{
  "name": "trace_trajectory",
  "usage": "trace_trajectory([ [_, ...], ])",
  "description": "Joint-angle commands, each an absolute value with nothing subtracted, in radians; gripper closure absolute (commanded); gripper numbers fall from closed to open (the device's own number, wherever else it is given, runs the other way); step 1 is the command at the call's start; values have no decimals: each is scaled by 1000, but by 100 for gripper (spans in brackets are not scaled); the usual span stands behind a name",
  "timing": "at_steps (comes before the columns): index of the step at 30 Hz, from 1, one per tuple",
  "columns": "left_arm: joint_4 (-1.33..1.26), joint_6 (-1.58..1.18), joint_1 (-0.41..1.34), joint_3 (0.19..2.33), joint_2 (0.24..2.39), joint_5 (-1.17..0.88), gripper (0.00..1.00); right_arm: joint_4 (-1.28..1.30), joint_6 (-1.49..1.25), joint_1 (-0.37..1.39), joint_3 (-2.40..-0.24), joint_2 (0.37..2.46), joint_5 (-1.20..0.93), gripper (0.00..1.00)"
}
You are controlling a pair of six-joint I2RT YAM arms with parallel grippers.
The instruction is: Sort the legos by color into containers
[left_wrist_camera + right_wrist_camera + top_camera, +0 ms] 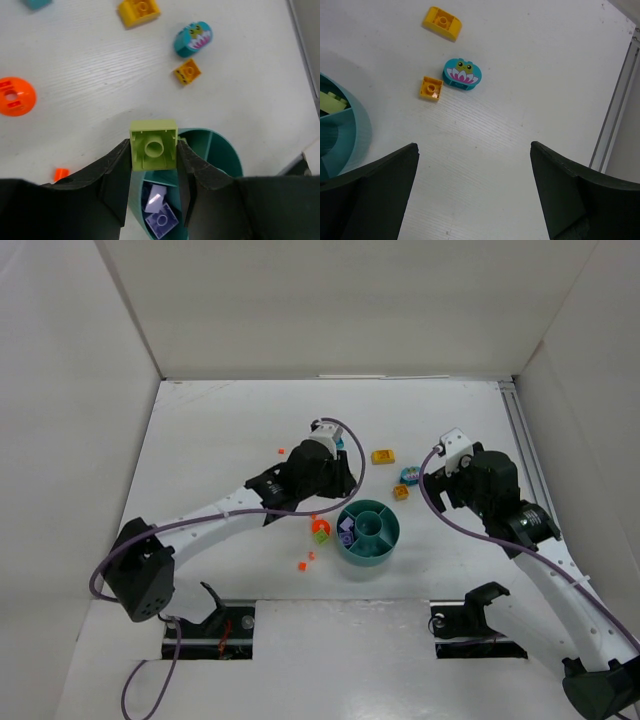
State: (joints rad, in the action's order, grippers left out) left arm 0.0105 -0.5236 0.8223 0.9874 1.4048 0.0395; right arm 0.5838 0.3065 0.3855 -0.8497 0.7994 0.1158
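1. Left gripper (153, 150) is mine and is clenched on a lime brick (153, 145), one finger on each side, its hollow underside facing the wrist camera.
2. That brick hangs at the rim of the dish (220, 150), which sits mid-table, somewhat toward the near edge.
3. Purple bricks (160, 215) lie in one wedge of the dish, and lime pieces (330, 102) in another.
4. My right gripper (473, 146) is released, jaws wide apart, over bare tabletop between the dish and the right edge.
5. Toward the far edge from the dish lie a yellow brick (442, 21), a teal frog piece (462, 73) and, just beside it, a small orange square (430, 88).
6. An orange disc (16, 96) and an orange bit (60, 174) lie on the dish's left-edge side.
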Motion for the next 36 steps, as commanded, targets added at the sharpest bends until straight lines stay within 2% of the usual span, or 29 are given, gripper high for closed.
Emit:
trace_trajectory([
  [1,-61,-443,853,969,1367,-61,76,554,288,379,-847,785,94,3],
  [5,-37,-425,917,989,1379,-61,71,545,288,379,-847,785,94,3],
  [12,0,-425,946,1039,1439,-31,69,545,288,379,-838,775,84,3],
  [20,38,-416,965,1078,1492,-11,55,545,288,379,-838,775,84,3],
  [22,38,-404,979,1078,1493,-20,44,545,288,379,-838,775,84,3],
  [27,60,-403,988,1088,1480,6,40,545,288,379,-838,765,84,3],
  [28,69,-414,988,1088,1453,33,30,545,298,379,-838,765,74,3],
  [29,69,-414,988,1088,1437,50,30,545,298,379,-838,765,60,3],
  [31,78,-436,988,1062,1404,113,8,534,321,379,-838,765,37,3],
  [32,92,-449,988,1052,1384,147,0,525,321,379,-838,765,37,3],
  [36,159,-549,927,999,1261,219,0,525,321,379,-838,776,48,3],
])
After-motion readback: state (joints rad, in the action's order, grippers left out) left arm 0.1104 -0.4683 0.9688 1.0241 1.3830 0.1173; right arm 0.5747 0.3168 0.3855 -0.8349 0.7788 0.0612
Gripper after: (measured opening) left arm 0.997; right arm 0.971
